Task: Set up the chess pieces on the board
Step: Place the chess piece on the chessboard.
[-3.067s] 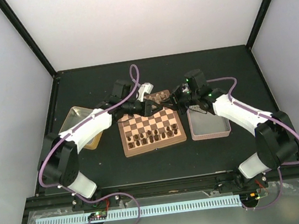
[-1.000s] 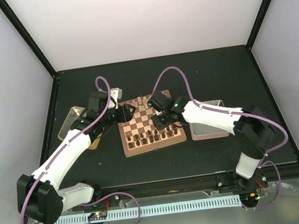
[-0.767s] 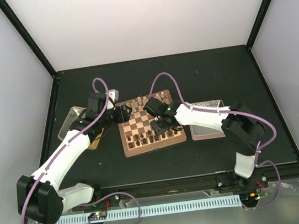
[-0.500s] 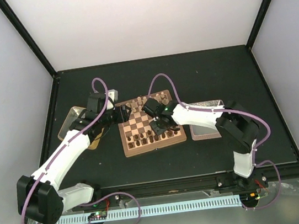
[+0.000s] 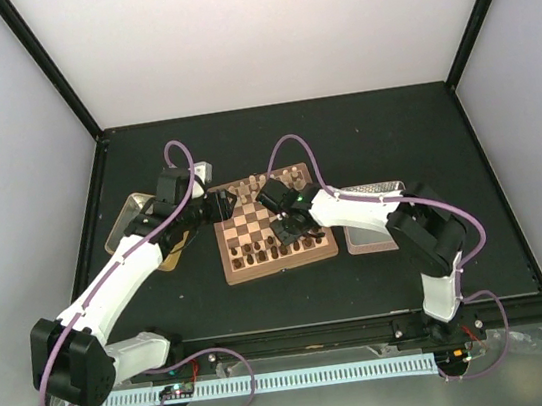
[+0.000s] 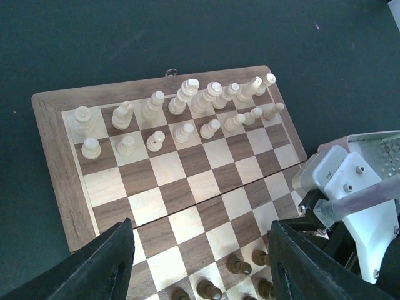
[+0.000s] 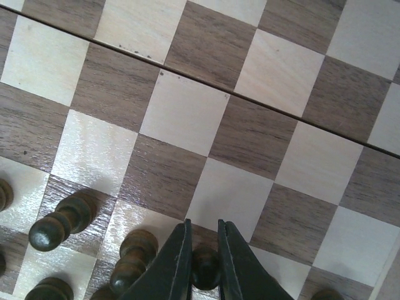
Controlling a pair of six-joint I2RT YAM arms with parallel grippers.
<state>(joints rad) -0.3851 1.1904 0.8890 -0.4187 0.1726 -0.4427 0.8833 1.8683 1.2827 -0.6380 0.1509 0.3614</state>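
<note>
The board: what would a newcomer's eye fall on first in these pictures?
The cream pieces stand in two rows along the far edge of the board. Near the opposite edge, the right gripper is shut on the head of a dark piece, with other dark pieces close beside it.

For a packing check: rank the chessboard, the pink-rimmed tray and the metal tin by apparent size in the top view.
1. The board looks clearly largest.
2-3. The pink-rimmed tray and the metal tin are each partly hidden under an arm, so they can't be ranked against each other.
</note>
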